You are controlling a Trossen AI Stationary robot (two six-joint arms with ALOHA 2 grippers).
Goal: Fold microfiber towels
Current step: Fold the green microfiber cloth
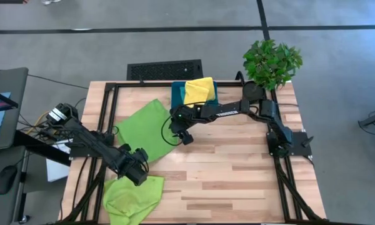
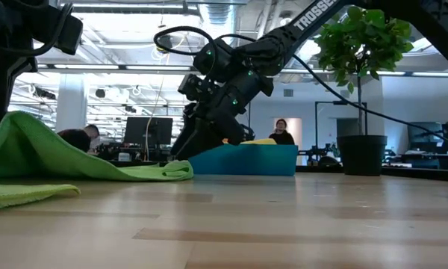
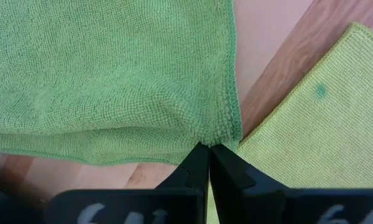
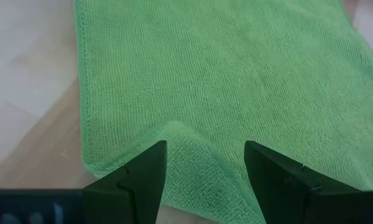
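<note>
Now the fold starts.
Left gripper [image 3: 204, 147] pinches the green towel [image 1: 144, 125]; right gripper [image 4: 205, 163], part open, must close on its corner.

Between my two grippers lies the spread green towel [image 1: 142, 125], which my left gripper [image 1: 137, 170] pinches at a corner while my right gripper [image 1: 182, 135] hangs part open over its far edge. Just behind my right gripper the teal bin [image 1: 177, 94] with the yellow towel [image 1: 199, 89] blocks the way, and the potted plant [image 1: 272, 62] stands beyond it. Toward the near edge from my right gripper the bare wooden table [image 1: 237, 175] is open; beside my left gripper lies the crumpled lime towel [image 1: 132, 197].
</note>
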